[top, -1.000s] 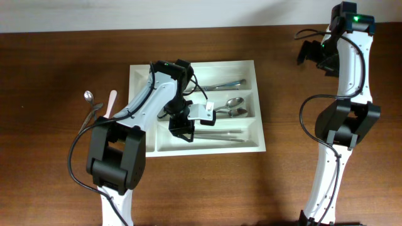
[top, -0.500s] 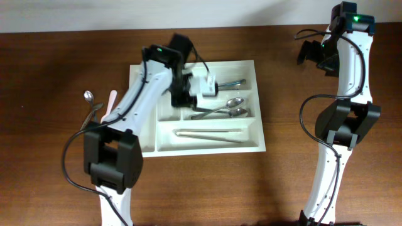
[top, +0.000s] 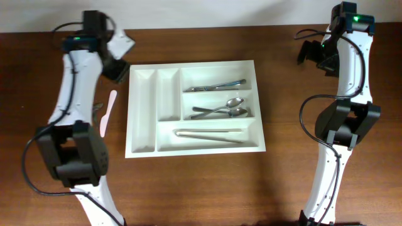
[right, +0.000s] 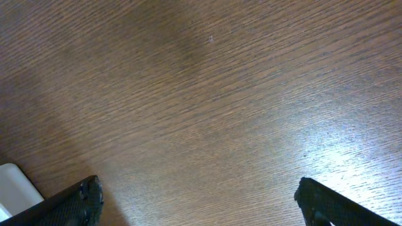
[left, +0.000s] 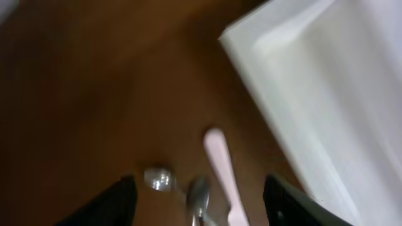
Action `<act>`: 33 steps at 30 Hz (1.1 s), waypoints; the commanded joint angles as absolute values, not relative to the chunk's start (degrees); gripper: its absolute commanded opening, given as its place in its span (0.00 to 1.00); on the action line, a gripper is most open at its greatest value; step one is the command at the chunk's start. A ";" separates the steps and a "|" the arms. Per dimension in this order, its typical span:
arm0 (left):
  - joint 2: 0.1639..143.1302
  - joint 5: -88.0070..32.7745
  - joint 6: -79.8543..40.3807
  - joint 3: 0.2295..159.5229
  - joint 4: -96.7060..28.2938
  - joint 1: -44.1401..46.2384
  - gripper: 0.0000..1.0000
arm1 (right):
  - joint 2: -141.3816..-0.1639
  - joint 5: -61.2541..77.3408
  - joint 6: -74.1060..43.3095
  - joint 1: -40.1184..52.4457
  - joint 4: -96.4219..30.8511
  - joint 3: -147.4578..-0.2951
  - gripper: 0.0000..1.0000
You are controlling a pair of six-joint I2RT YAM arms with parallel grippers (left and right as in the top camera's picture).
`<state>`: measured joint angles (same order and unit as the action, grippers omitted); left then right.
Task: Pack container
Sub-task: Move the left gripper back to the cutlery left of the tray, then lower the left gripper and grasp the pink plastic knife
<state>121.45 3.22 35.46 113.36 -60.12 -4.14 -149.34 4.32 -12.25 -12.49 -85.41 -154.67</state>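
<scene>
The container [top: 142,113], a white five-compartment tray, lies mid-table. Forks [top: 220,85], spoons [top: 221,110] and a long metal piece [top: 210,135] fill its three long compartments, and the two narrow ones are bare. A pink utensil [top: 107,112] lies on the wood left of it, and in the blurred left wrist view it [left: 221,172] lies beside two metal spoon bowls [left: 158,179]. My left gripper [top: 117,68] hangs open and empty above the wood just left of the tray's far left corner, its fingers [left: 119,201] wide apart. Far right, my right gripper [top: 312,55] is open over bare wood.
The tray's rim [left: 276,94] fills the right of the left wrist view. A white corner [right: 12,183] shows at the lower left of the right wrist view. The left arm's links [top: 72,107] stand over part of the loose utensils.
My left arm has swung up out of the tray's lower compartments to just left of the far left corner, and its jaws have widened. The right arm has not moved.
</scene>
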 commanded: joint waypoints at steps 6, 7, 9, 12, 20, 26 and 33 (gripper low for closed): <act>122.30 -10.48 23.73 113.25 -67.81 -9.32 0.99 | -149.51 4.23 -12.95 -12.40 -85.38 -155.70 0.99; 122.56 -9.74 22.81 112.88 -68.49 -9.58 1.00 | -149.51 4.23 -12.95 -12.40 -85.38 -155.70 0.99; 123.46 -8.78 22.11 111.26 -68.12 -10.02 0.99 | -149.51 4.23 -12.95 -12.40 -85.38 -155.70 0.99; 125.38 -7.09 22.11 109.60 -66.24 -10.20 0.99 | -149.51 4.23 -12.95 -12.40 -85.38 -155.70 0.99; 130.50 -0.32 23.97 109.58 -63.90 -10.17 1.00 | -149.51 4.23 -12.95 -12.40 -85.38 -155.70 0.99; 132.81 0.34 25.58 109.58 -63.81 -10.13 1.00 | -149.51 4.23 -12.95 -12.40 -85.38 -155.70 0.99; 133.40 0.45 25.58 109.58 -64.49 -10.13 0.89 | -149.51 4.23 -12.95 -12.40 -85.38 -155.70 0.99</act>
